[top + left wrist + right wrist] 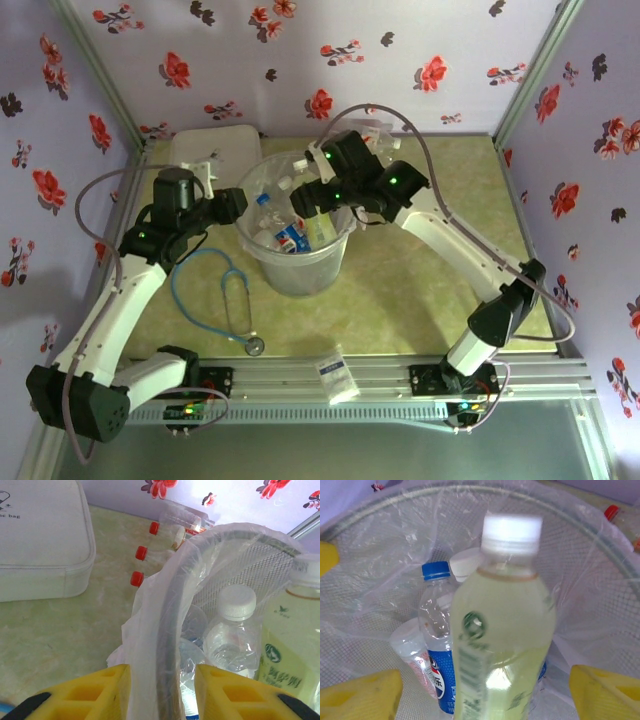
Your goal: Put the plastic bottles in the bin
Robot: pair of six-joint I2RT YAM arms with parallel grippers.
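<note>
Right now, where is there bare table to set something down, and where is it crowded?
Bare: the tabletop right of the bin, toward the right wall, and the strip between bin and white packet. Crowded: red-capped bottles behind the bin by the white case; stethoscope at left front.

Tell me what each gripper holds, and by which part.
The right gripper is open; the greenish bottle stands free between its fingers. The left gripper straddles the rim of the bin; a firm hold cannot be told.

White-capped yellow-green bottle [502, 645] stood upright in the bag-lined bin [395, 555] among clear bottles [437, 625], while three red-capped bottles [141, 553] lay outside it.
</note>
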